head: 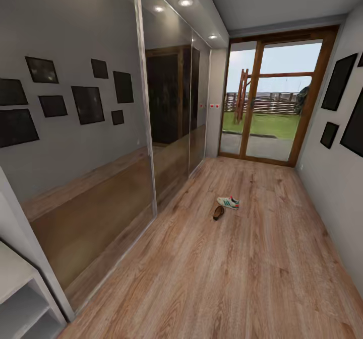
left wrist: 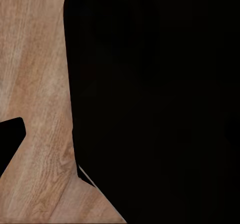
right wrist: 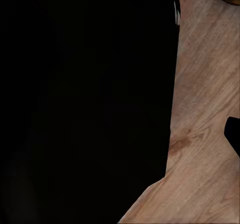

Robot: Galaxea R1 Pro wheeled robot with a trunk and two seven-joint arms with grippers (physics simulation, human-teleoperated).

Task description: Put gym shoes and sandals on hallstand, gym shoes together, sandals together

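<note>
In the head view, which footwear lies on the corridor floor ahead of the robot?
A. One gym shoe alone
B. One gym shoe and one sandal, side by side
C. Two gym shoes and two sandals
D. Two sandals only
B: a single white gym shoe with green stripes lies on the floor close beside one brown sandal, partway down the corridor toward the glass door.

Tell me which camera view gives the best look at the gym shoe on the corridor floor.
The head view: the gym shoe lies whole on the corridor floor, far ahead, close beside a brown sandal. Both wrist views give floor planks beside dark robot bodywork, and the right one also part of a dark brown rounded thing, but nothing of the shoe.
</note>
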